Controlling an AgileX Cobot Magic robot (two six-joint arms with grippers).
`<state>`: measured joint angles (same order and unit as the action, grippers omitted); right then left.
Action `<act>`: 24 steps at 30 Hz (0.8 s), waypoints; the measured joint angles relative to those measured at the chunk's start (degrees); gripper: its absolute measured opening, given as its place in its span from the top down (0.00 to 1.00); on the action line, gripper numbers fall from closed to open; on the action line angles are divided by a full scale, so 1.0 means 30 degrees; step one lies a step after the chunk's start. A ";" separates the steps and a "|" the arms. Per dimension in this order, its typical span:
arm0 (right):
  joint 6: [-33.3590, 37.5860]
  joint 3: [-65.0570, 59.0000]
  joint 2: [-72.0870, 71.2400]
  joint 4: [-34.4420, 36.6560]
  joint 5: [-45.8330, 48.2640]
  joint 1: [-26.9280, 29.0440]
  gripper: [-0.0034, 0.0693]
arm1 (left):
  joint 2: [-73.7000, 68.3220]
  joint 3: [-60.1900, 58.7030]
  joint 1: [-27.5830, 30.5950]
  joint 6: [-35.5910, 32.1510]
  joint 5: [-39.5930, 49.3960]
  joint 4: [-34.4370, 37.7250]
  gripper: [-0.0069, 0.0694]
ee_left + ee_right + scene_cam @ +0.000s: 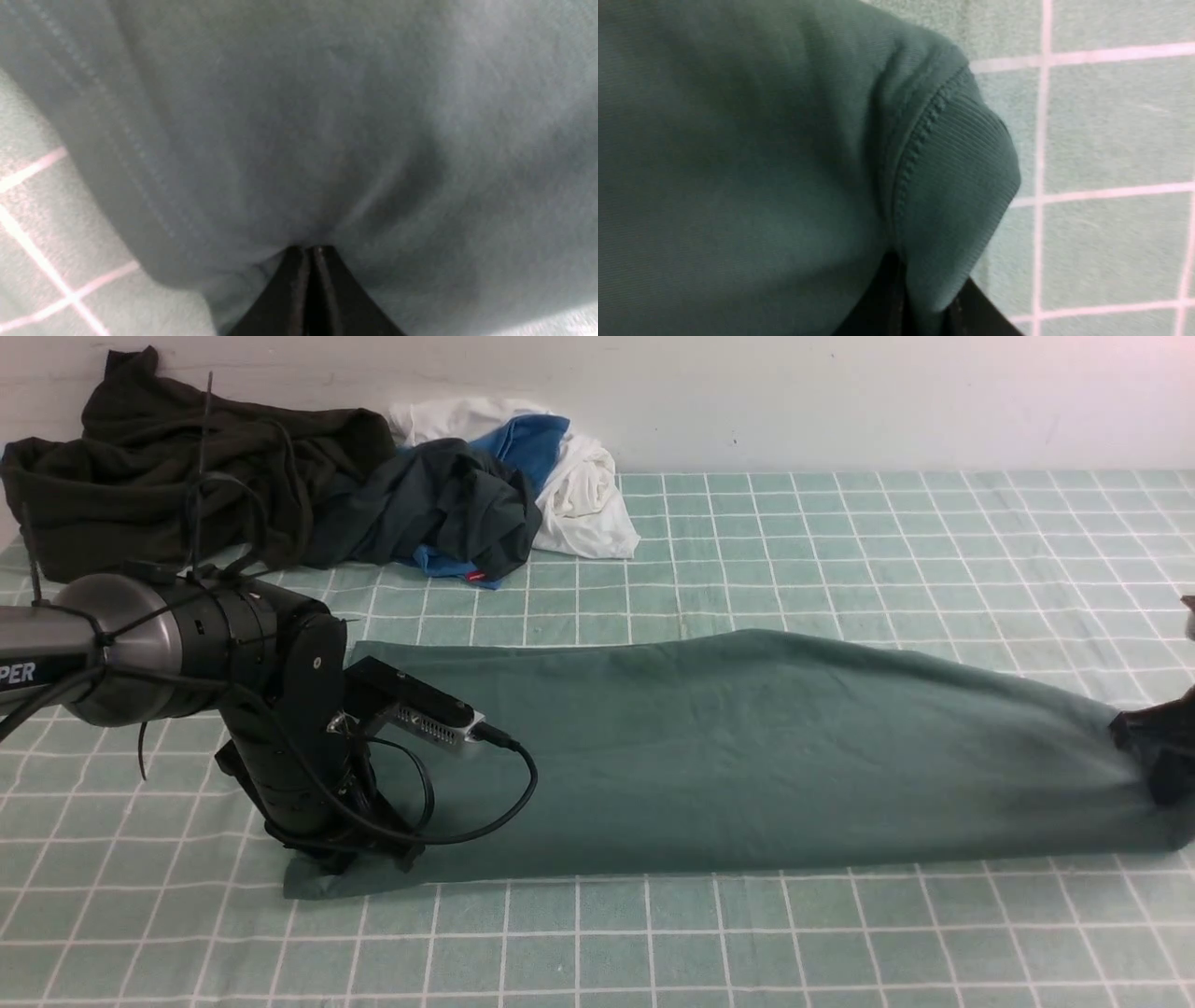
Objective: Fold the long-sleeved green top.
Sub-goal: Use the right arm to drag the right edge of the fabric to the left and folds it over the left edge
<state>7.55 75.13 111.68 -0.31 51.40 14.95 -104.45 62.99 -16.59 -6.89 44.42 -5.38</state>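
The large muted-green cotton top (pixel 747 756) lies in a long, low band across the pale green counter with its white grid lines (pixel 672 943), from about nine o'clock to three o'clock. Near nine o'clock, the left arm's black fingers (pixel 310 256) are closed and press on the cloth; whether they pinch any is unclear. Near three o'clock, the right arm's fingers (pixel 920 280) grip the garment beside its ribbed cuff (pixel 957 177). I judge the folding to be partway: the top looks doubled into this strip, but its length probably remains to be brought in and the edges squared.
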 joint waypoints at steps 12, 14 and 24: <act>-0.1638 0.2198 -0.6888 -0.2310 0.1072 -0.2681 0.90 | 0.9513 -0.0070 -0.0003 0.0178 0.2017 -0.0062 0.91; -0.0943 0.3503 -0.7353 -0.1671 0.1797 -0.4565 0.90 | 1.1191 -0.0070 -0.0003 0.0231 0.2335 -0.0062 0.91; 0.0047 0.8216 -0.3827 0.0855 0.2529 -1.4569 0.90 | 1.6117 -0.0147 -0.0003 0.0294 0.5115 -0.0062 0.91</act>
<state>7.69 99.78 100.19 2.25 58.99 -28.75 -56.10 62.54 -16.60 -6.01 59.76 -5.56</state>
